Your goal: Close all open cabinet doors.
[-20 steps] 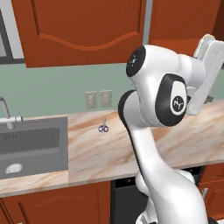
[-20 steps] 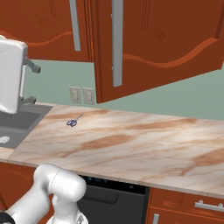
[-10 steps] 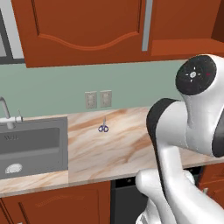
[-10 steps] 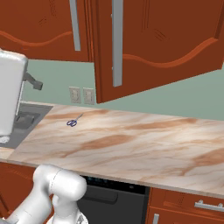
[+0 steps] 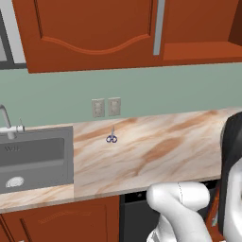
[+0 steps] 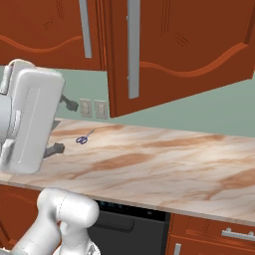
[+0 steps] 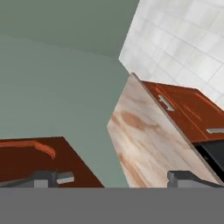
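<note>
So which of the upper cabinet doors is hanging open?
The right-hand door, swung out over the counter; the left door sits flat against the wall.

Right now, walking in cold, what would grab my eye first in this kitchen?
Probably the tall glossy reddish-brown cabinet door with its long silver bar handle, swung open out over the marbled beige counter. Then the bulky white robot arm rising at the counter's left end in the right base view. A tiny pair of blue scissors lies on the counter below the wall sockets, right of the steel sink.
</note>
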